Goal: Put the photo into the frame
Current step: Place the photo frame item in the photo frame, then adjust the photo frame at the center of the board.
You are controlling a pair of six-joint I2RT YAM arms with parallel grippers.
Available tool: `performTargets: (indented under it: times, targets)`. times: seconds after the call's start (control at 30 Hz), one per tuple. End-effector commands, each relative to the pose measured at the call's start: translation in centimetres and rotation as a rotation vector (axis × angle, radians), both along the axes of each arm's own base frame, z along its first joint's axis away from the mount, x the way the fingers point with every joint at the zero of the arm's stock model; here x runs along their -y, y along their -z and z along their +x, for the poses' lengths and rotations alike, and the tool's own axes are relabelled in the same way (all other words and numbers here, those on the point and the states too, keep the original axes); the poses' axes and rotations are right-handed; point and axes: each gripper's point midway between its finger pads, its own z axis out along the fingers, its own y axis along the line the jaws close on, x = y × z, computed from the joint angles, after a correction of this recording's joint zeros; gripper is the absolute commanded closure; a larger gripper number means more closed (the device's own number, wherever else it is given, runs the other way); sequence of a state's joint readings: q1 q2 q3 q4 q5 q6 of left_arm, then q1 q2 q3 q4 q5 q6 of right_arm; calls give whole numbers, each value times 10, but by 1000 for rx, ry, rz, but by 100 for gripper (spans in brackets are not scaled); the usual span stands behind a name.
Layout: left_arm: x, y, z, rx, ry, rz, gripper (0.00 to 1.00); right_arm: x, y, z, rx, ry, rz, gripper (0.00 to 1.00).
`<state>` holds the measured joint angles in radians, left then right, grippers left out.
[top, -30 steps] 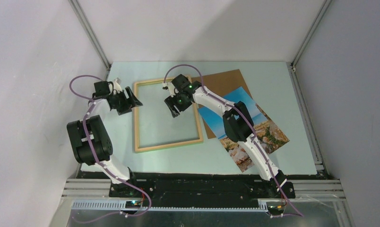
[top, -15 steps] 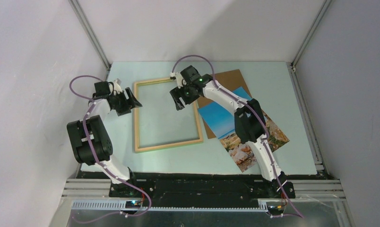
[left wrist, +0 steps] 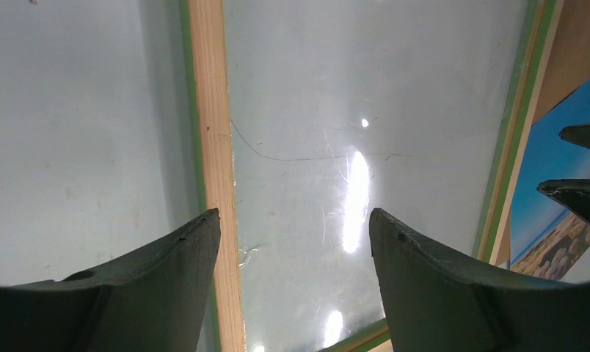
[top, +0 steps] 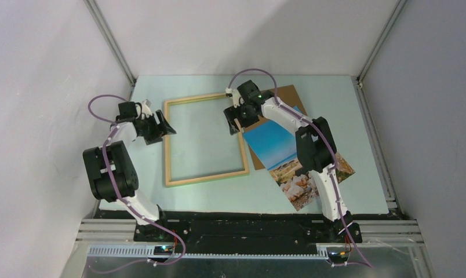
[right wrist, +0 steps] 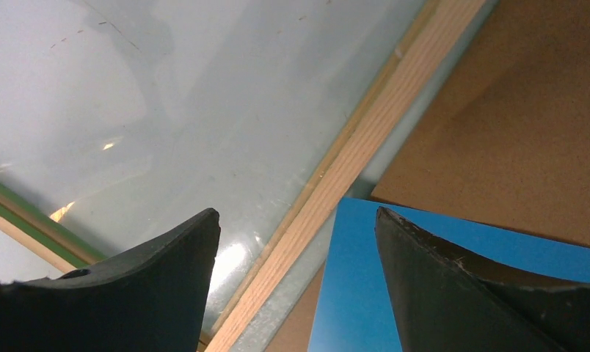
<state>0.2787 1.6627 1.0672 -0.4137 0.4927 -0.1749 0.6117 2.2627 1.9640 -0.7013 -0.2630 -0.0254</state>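
Both my tools are empty right now. Left gripper is wide open and sits over the left rail of the frame, about a third of the way down from the far corner. In the left wrist view that gripper has one finger on the outer side of the rail and the other over the clear pane, which shows glare spots and a few scratches. Nothing is between the fingers; I can't tell if they touch the surface. Right gripper is also wide open, holding nothing, near the middle of the frame's right rail. In the right wrist view it straddles the right rail: one finger over the pane, the other over the blue corner of the photo. The frame lies flat on the table, pale wood side up, with green showing along its edges. The photo is face up just right of the frame, rotated against it, sky end toward the far side, rocks and sand toward the near edge. It is outside the frame, with its corner right up against the rail. Its far end overlaps the brown backing board, and my right arm crosses over its lower half.
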Motion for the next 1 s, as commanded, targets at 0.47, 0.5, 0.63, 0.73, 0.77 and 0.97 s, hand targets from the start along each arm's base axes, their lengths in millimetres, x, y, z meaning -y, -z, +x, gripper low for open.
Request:
performTargets:
  times: [0.47,0.5,0.63,0.73,0.77,0.97]
  targets:
    - [4,16,-5,-47,11,30,22,11,7,0,-64,41,65,33]
    - [4,16,-5,-48,12,36,22,11,10,-1,-64,40,57,34]
    - [3,14,-5,-37,18,58,22,12,22,-1,-33,43,-6,36]
    - [3,14,-6,-34,21,60,22,17,29,1,3,32,-59,38]
    - [3,15,-7,-36,23,59,22,18,30,2,14,35,-76,38]
    - [3,12,-9,-26,29,69,22,28,43,5,49,24,-158,40]
